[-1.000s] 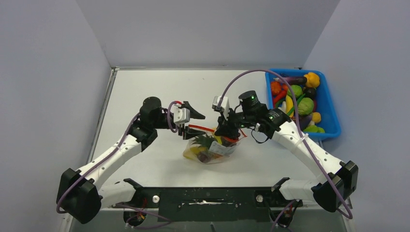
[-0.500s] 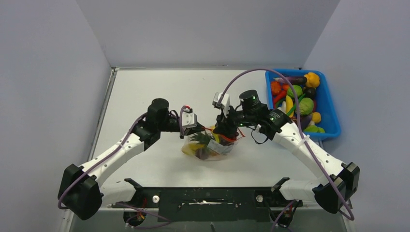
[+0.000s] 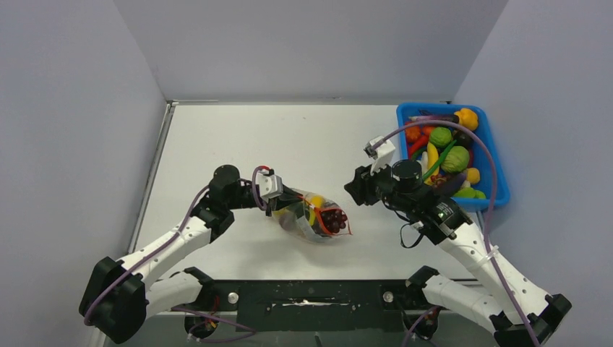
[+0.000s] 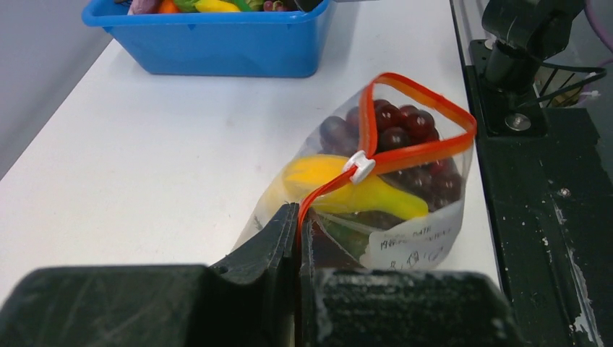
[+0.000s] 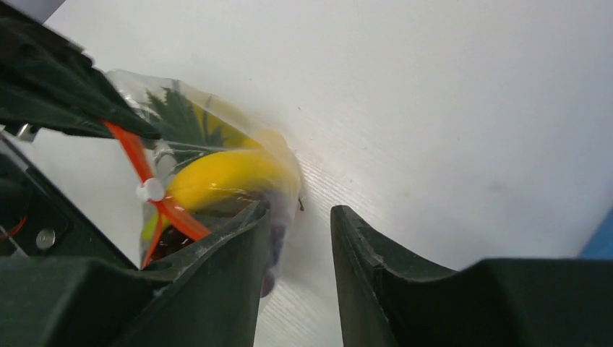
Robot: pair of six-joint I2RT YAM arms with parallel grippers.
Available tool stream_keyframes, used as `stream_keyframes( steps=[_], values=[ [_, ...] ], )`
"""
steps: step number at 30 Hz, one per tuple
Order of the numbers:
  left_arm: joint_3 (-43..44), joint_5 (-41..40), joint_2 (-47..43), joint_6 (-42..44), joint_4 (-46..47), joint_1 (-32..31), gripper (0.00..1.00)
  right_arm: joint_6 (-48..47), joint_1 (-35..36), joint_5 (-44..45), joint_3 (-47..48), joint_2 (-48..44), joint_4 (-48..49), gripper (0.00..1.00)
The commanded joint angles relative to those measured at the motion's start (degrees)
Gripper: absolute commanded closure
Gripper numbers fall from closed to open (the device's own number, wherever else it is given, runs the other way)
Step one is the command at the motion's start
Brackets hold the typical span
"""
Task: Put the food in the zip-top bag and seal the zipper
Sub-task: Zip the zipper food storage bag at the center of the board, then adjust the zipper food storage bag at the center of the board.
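- Left end effector (image 4: 298, 217): fingers pressed fully together, pinching the closed end of the zipper (image 4: 426, 148) where the red strip runs in between them.
- Right end effector (image 5: 300, 217): fingers parted by a moderate gap, nothing between them. It hangs over bare worktop (image 3: 217, 144), near the bag's far side. I cannot tell whether one finger brushes the plastic.
- Left arm: reaches from its base up and inward to mid-worktop, wrist turned towards the right.
- Right arm: stretches from its base up the right side, wrist bent so the fingers point left towards the bag.
- Zip-top bag (image 3: 314, 217): clear, crinkly plastic held up by the left end effector at mid-worktop, between the two arms. It carries a white label (image 4: 412, 242) with handwriting.
- Zipper, detail: thin red strip with a white slider (image 4: 359, 165) partway along. Beyond the slider the mouth gapes in a red loop.
- Contents: a smooth yellow banana (image 4: 361, 195), glossy dark purple grapes (image 4: 405, 126) at the open mouth, and a green pineapple crown (image 5: 170, 108).
- Blue bin (image 3: 495, 170): rigid plastic, at the far right edge, holding mixed toy fruits and vegetables.
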Motion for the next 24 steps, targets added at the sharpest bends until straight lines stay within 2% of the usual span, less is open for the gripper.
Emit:
stream_keyframes(
  steps=[1,4,8,10,14,20,24],
  values=[
    [0.62,0.29,-1.8,-3.54,9.79,0.45,1.0,13.86,-0.5,14.17,-2.72,-2.67,-0.15,0.67],
    [0.33,-0.67,-2.04,-4.24,10.79,0.43,1.0,21.88,-0.39,12.98,-5.89,-5.03,1.03,0.67],
    [0.71,-4.96,-2.53,-5.66,11.02,0.5,1.0,25.0,-0.37,7.97,-10.24,-9.91,5.12,0.57],
    [1.18,-8.1,-2.65,-6.8,10.99,0.56,1.0,25.26,-0.31,5.75,-11.58,-11.59,6.95,0.56],
    [1.57,-11.22,-2.77,-7.56,11.58,0.61,1.0,26.86,-0.19,4.33,-15.56,-13.86,10.22,0.57],
    [1.22,-11.67,-2.56,-8.71,12.65,0.58,1.0,30.32,-0.19,1.11,-18.77,-12.43,15.95,0.65],
    [0.73,-12.19,-3.04,-8.89,12.58,0.61,1.0,32.13,-0.11,1.04,-21.14,-11.32,17.42,0.64]
  ],
)
